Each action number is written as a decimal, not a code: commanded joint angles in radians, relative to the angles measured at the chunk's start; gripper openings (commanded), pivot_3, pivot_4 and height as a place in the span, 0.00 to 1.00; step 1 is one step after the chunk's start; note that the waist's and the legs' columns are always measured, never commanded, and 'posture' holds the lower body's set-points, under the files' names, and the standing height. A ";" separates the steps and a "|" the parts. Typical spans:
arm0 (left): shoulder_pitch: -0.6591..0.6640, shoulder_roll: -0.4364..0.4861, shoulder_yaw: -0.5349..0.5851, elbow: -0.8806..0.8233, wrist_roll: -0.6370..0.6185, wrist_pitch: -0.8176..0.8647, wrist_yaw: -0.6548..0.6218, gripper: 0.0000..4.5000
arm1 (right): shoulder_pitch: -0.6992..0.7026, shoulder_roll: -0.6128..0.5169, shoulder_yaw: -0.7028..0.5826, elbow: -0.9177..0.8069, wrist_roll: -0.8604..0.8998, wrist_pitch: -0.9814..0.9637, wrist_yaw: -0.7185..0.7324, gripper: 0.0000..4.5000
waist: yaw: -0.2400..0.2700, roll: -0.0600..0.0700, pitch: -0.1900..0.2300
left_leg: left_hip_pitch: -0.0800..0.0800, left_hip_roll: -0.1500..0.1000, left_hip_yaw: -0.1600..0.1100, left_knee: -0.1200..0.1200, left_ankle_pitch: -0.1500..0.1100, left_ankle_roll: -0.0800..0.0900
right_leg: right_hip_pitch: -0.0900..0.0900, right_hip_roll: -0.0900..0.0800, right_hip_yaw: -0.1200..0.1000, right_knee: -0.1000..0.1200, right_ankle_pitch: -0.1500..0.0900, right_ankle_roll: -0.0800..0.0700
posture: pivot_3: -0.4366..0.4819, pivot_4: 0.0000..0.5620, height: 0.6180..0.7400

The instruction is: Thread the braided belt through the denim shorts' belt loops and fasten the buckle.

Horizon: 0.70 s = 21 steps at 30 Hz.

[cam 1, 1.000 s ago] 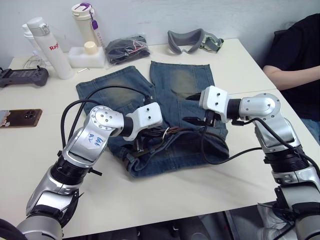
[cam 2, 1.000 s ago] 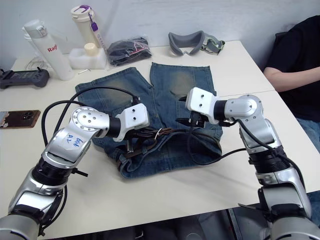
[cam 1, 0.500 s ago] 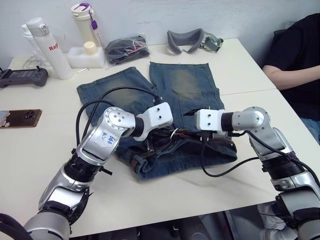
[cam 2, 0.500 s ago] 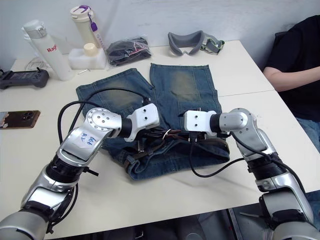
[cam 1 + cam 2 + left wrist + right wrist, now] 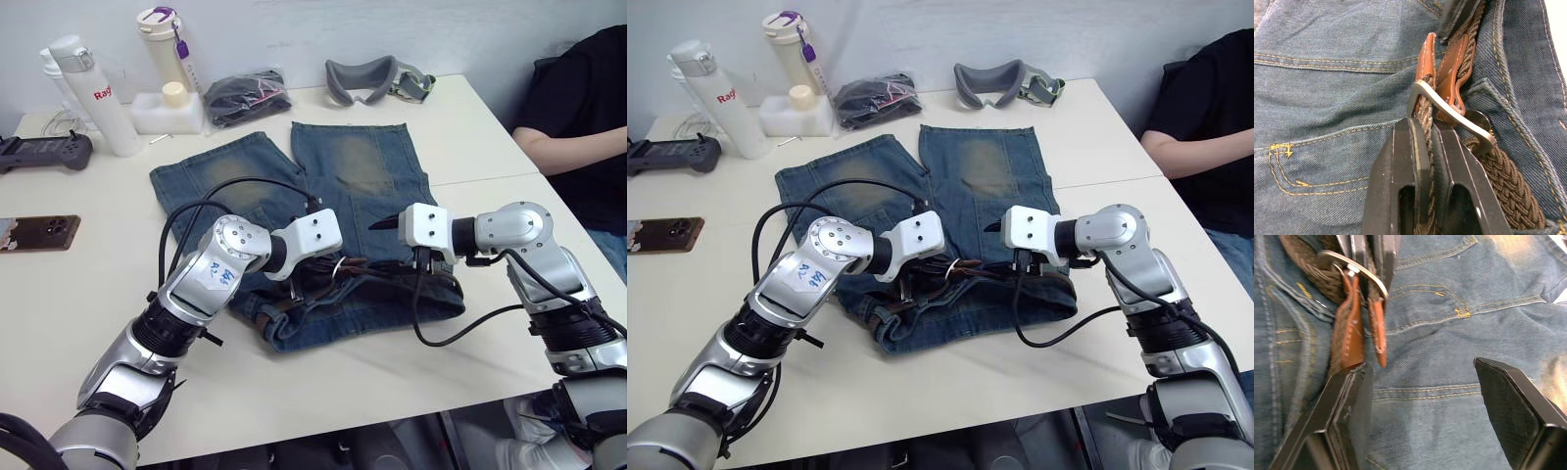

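— So where's the buckle (image 5: 1452, 113)?

— Mid-waistband on the denim shorts (image 5: 362, 171), its frame crosswise to the braided belt (image 5: 1503, 183), which runs along the waist.

— Nearer arm?

— My left gripper (image 5: 1431, 134), pinching the belt right behind it. My right gripper (image 5: 1422, 382) hangs spread wide just beyond the tan tabs.

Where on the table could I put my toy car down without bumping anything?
The bare table in front of the denim shorts is free, and so is the strip between the phone and the shorts. The far left is crowded with bottles and a black bundle. The shorts' waist is busy with both grippers.
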 commanded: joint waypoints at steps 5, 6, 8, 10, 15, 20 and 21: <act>-0.019 -0.009 0.007 -0.036 -0.003 0.001 0.017 0.00 | -0.038 0.011 -0.024 -0.012 0.046 0.003 0.025 0.78 | 0.000 0.000 0.000 | 0.000 0.000 0.000 0.000 0.000 0.000 | 0.000 0.000 0.000 0.000 0.000 0.000 | 0.48 0.27 0.99; -0.019 -0.011 0.007 -0.036 -0.004 0.001 0.018 0.00 | -0.036 0.016 -0.019 -0.010 0.041 0.002 0.019 0.78 | 0.000 0.000 0.000 | 0.000 0.000 0.000 0.000 0.000 0.000 | 0.000 0.000 0.000 0.000 0.000 0.000 | 0.48 0.27 0.99; -0.020 -0.016 0.006 -0.037 -0.005 0.002 0.020 0.00 | -0.028 0.025 -0.014 -0.013 0.036 0.006 0.009 0.78 | 0.000 0.000 0.000 | 0.000 0.000 0.000 0.000 0.000 0.000 | 0.000 0.000 0.000 0.000 0.000 0.000 | 0.48 0.27 0.99; -0.021 -0.020 0.007 -0.037 -0.005 0.001 0.023 0.00 | -0.019 0.029 -0.008 -0.023 0.029 0.009 0.001 0.78 | 0.002 0.000 0.000 | 0.000 0.000 0.000 0.000 0.000 0.000 | 0.000 0.000 0.000 0.000 0.000 0.000 | 0.48 0.27 0.99; -0.027 -0.024 0.010 -0.024 -0.003 -0.026 0.024 0.00 | 0.005 0.034 0.007 -0.057 0.032 0.027 -0.006 0.48 | 0.003 0.000 0.000 | 0.000 0.000 0.000 0.000 0.000 0.000 | 0.000 0.000 0.000 0.000 0.000 0.000 | 0.48 0.27 0.99; -0.031 -0.025 0.037 -0.011 -0.011 -0.079 0.028 0.00 | 0.014 0.033 0.018 -0.073 0.033 0.044 0.007 0.01 | 0.003 0.000 0.000 | 0.000 0.000 0.000 0.000 0.000 0.000 | 0.000 0.000 0.000 0.000 0.000 0.000 | 0.48 0.27 0.99; -0.029 -0.025 0.041 -0.013 -0.014 -0.090 0.028 0.00 | 0.013 0.034 0.019 -0.074 0.033 0.045 0.009 0.01 | 0.004 0.000 0.000 | 0.000 0.000 0.000 0.000 0.000 0.000 | 0.000 0.000 0.000 0.000 0.000 0.000 | 0.48 0.27 0.99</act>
